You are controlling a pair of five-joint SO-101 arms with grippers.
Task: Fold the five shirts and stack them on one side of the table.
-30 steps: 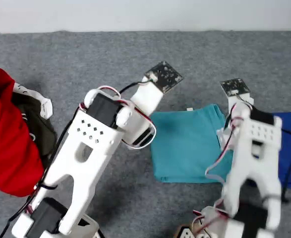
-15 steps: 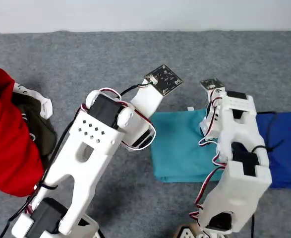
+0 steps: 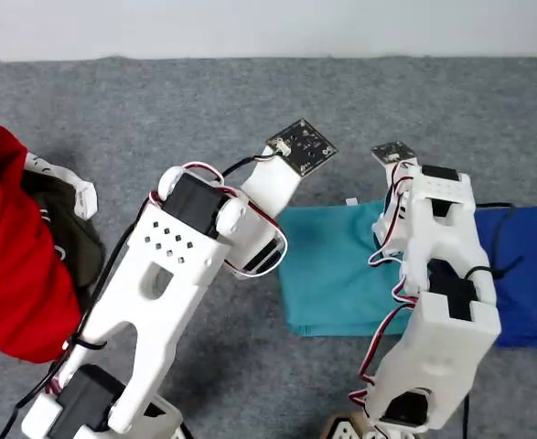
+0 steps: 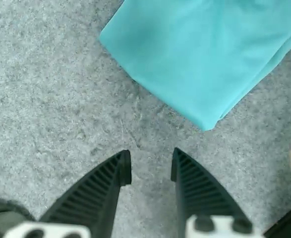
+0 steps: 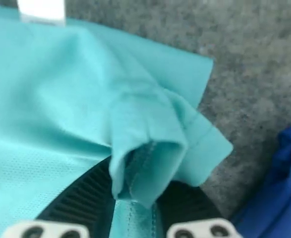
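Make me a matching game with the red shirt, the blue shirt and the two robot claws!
1 red shirt
2 blue shirt
3 left gripper
4 right gripper

A shut on the teal shirt
B bunched in a heap
C open above the grey table
D lying beside the teal shirt

Pairs: 1-B, 2-D, 3-C, 4-A.

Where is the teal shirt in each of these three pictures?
High view: the teal shirt lies right of centre, partly under the right arm.
Left wrist view: the shirt lies beyond the open left gripper, apart from it.
Right wrist view: its fold sits pinched in the right gripper.
Shared landmark: the grey table.
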